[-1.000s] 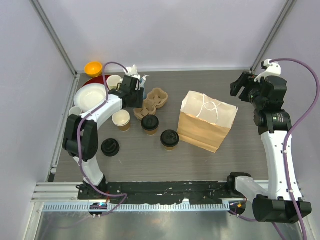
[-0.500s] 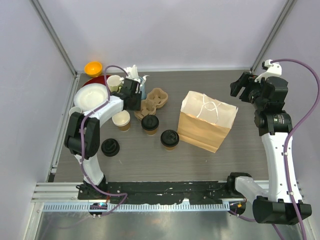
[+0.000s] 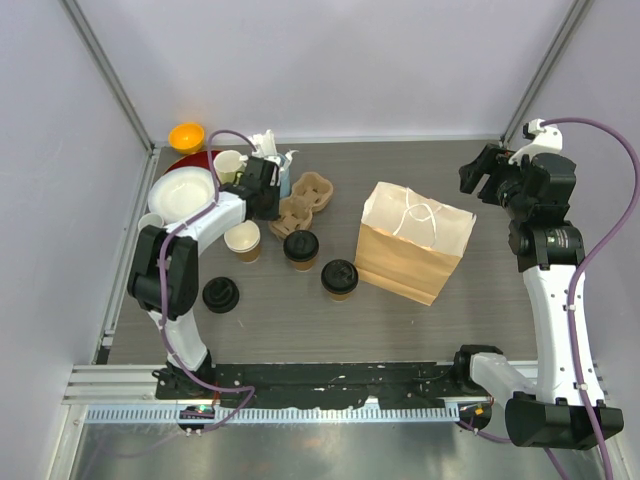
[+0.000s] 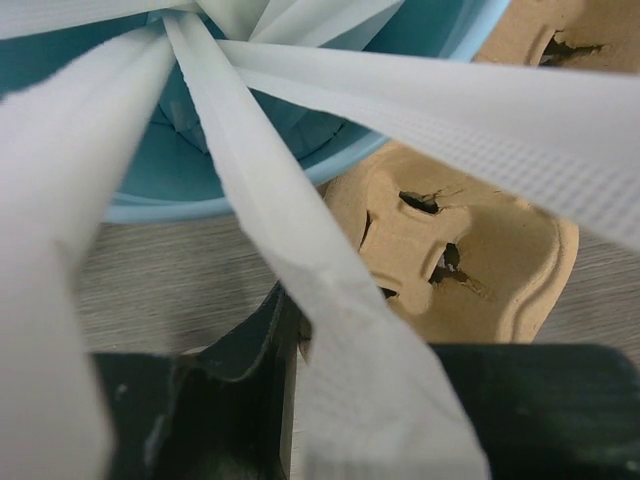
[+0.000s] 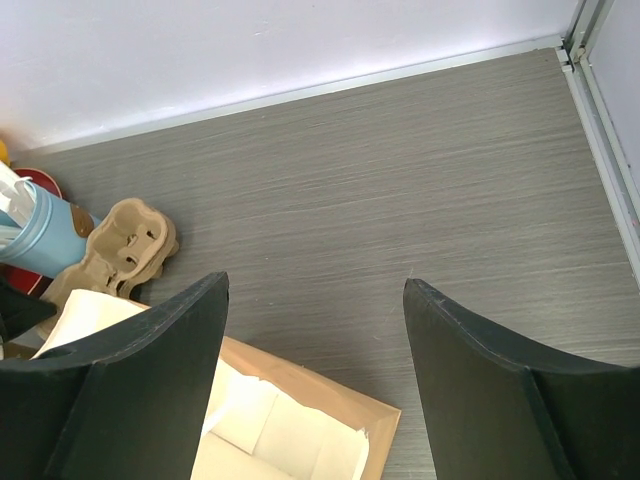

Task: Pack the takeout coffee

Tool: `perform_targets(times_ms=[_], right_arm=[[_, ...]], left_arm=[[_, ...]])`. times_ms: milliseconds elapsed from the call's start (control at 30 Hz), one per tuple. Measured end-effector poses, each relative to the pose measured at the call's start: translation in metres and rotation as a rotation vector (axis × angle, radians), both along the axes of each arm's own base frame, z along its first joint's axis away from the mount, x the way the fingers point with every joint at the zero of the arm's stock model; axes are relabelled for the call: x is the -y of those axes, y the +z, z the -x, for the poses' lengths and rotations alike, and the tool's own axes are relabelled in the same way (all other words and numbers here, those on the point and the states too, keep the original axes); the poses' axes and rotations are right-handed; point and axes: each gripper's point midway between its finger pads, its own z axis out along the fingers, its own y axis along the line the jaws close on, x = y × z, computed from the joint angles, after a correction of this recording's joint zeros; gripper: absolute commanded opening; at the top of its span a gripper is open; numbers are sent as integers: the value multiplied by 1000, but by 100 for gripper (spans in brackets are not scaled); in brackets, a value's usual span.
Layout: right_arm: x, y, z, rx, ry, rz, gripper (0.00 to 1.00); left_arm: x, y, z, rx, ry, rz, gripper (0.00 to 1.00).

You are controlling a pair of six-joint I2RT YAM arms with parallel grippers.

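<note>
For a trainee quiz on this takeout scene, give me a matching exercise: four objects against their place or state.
1 paper bag
2 loose black lid
3 orange bowl
4 pulp cup carrier

a far left corner
b lying alone, near left
c standing open, mid-table
d empty

Pairs: 1-c, 2-b, 3-a, 4-d

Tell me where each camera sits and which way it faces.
Top external: above and behind the arms, looking down on the table; both arms show, left gripper at the carrier's left, right gripper raised right of the bag.
Left wrist: low, close on the blue cup's white sticks, carrier behind; its dark fingers show at the bottom.
Right wrist: high, looking down toward the far wall, over the bag's mouth; its open fingers show.
Shared: the carrier shows in all three views.
</note>
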Motion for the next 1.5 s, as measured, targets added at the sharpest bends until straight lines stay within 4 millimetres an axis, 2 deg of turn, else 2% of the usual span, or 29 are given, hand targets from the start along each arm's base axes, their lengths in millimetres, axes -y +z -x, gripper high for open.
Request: perform_targets(times_ms=[33, 67, 100, 433, 967, 1133, 1233, 1300, 1400, 1500], right_arm=[[0, 0, 0, 0, 2, -1, 76], [-1, 0, 0, 0, 4, -1, 76], [-1, 0, 0, 0, 6, -1, 76], [-4, 0, 0, 0, 22, -6, 76], [-15, 4, 3, 8, 87, -13, 75], [-30, 30, 8, 69, 181, -3, 73], [-45, 58, 15, 140, 268, -6, 71], [-58, 79, 19, 190, 332, -15, 71], [-89, 107, 26, 253, 448, -13, 69], [-134, 131, 37, 289, 594, 15, 66]], left_arm=[[0, 0, 0, 1, -1, -2, 14], [0, 1, 0, 2, -1, -2, 2], [0, 1, 0, 2, -2, -3, 0], [5, 19, 6, 10, -30, 35, 0], [28, 102, 23, 23, -162, 176, 0], [26, 131, 32, 45, -241, 151, 0], [24, 159, 37, 93, -309, 120, 0], [23, 187, 42, 145, -375, 94, 0], [24, 228, 57, 225, -486, 57, 0], [23, 264, 85, 298, -616, 21, 0]])
